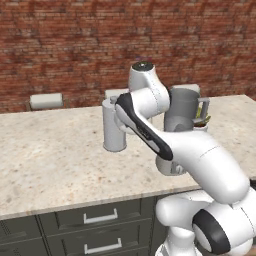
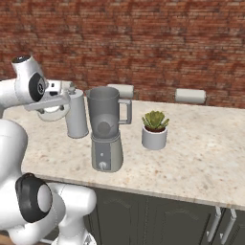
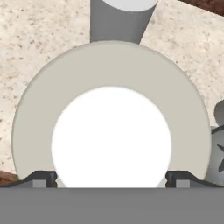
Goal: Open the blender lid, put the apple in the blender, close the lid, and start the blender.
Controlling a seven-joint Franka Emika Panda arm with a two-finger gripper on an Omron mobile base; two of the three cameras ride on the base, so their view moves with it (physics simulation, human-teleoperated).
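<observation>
The blender (image 2: 106, 131) stands near the counter's front edge, its translucent jar open at the top; behind the arm I also see the jar (image 1: 184, 107). My gripper (image 2: 52, 111) hangs above the counter, left of the blender and beside the grey canister (image 2: 76, 115), shut on the blender lid (image 2: 51, 115). From the hand, the blender lid (image 3: 109, 70) is a pale disc with a white centre cap, and the gripper (image 3: 110, 180) has one fingertip on each side of that cap. The apple is in the blender.
A potted succulent (image 2: 154, 129) sits right of the blender. The canister (image 1: 114, 125) stands mid-counter. Pale chair backs (image 2: 190, 95) rise behind the counter's far edge, before the brick wall. Drawers (image 1: 100, 217) are below the counter front.
</observation>
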